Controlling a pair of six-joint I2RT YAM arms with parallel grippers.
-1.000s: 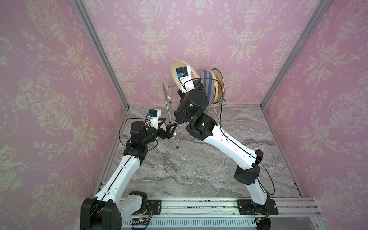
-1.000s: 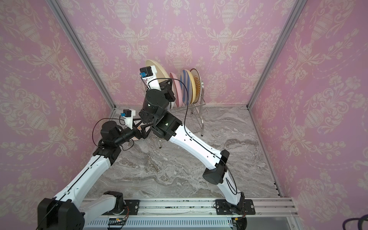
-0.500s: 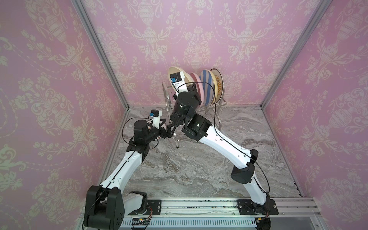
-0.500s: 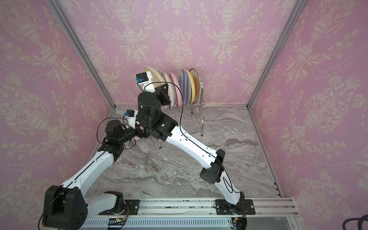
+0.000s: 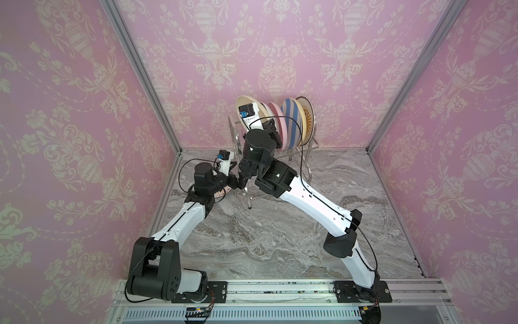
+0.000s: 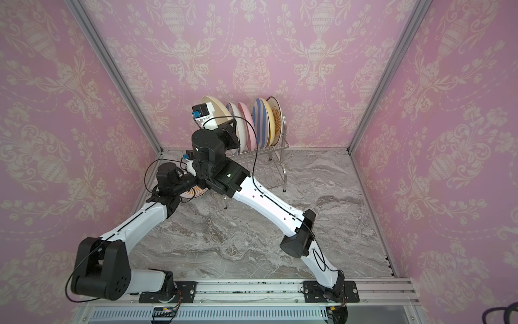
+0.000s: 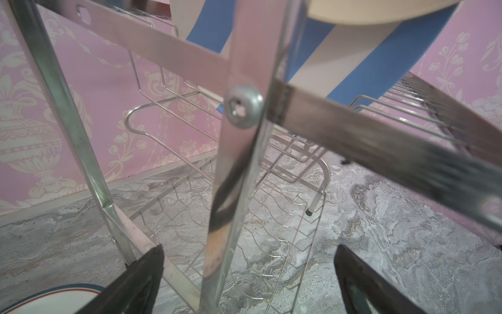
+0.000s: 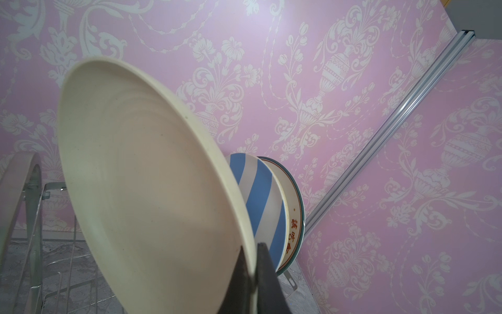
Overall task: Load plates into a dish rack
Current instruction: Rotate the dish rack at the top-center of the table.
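Right wrist: round cream plate (image 8: 141,176) (smooth, matte).

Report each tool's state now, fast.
Left tool: open, straddling an upright of the shiny chrome wire dish rack, gripping nothing.
Right tool: closed on the rim of the round cream plate.

The dish rack's (image 7: 173,46) chrome bars crossed at a screw (image 7: 243,106); from it, a blue-white striped plate (image 7: 339,54) stood at one o'clock, partly covered by a cream plate (image 7: 380,11); the left fingers (image 7: 135,282) stood apart at six o'clock, a rack strut between them; a teal-rimmed plate (image 7: 54,299) showed at seven o'clock, the marble bench (image 7: 407,244) at four.
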